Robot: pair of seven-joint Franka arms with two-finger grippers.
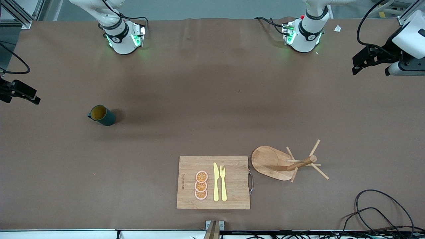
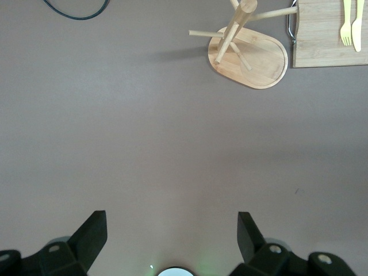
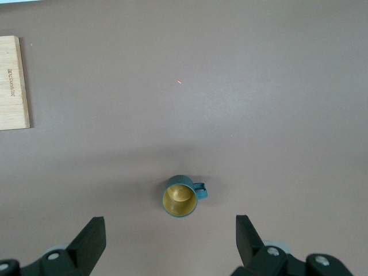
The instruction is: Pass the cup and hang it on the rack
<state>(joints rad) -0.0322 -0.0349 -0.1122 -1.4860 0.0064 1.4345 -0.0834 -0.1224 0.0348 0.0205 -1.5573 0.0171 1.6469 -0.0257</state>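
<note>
Evidently we have yet to begin: the cup [image 1: 101, 115] sits untouched on the table, the rack [image 1: 285, 163] bare, left gripper [image 2: 172, 238] and right gripper [image 3: 171, 238] both spread wide, empty.

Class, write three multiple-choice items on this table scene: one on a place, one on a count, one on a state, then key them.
1. The dark teal-green mug stands: A on the bamboo cutting board; B on the bare table toward the right arm's end; C on the bamboo mug tree.
2. Orange slices on the board: A two; B three; C five.
3. The mug tree is: A upright; B tipped over; C holding the mug.
Key: B, it sits alone on the cloth; B, three in a row; A, its oval base lies flat, pegs bare.
</note>
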